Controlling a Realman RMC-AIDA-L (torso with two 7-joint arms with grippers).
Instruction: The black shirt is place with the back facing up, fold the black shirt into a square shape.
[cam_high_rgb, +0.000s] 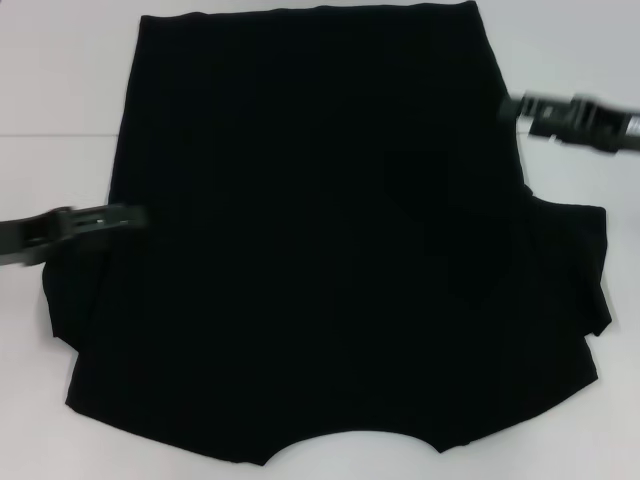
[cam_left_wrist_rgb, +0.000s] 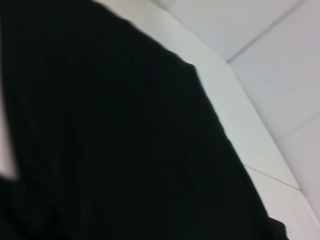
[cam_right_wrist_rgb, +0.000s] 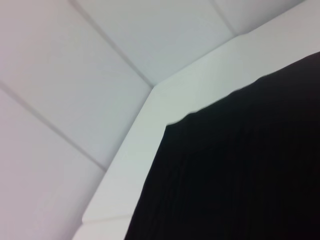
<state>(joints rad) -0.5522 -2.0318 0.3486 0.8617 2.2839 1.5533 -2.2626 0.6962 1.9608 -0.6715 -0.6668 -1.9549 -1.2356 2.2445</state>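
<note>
The black shirt lies flat on the white table, its plain side up, neck opening at the near edge and hem at the far edge. Both short sleeves stick out near the front. My left gripper reaches in from the left and its tip sits at the shirt's left edge, just above the left sleeve. My right gripper comes in from the right at the shirt's far right edge. The left wrist view is mostly filled by the shirt. A corner of the shirt shows in the right wrist view.
The white table edge runs past the shirt in the left wrist view, with pale floor beyond. A table corner shows beside the shirt in the right wrist view. Bare table lies left and right of the shirt in the head view.
</note>
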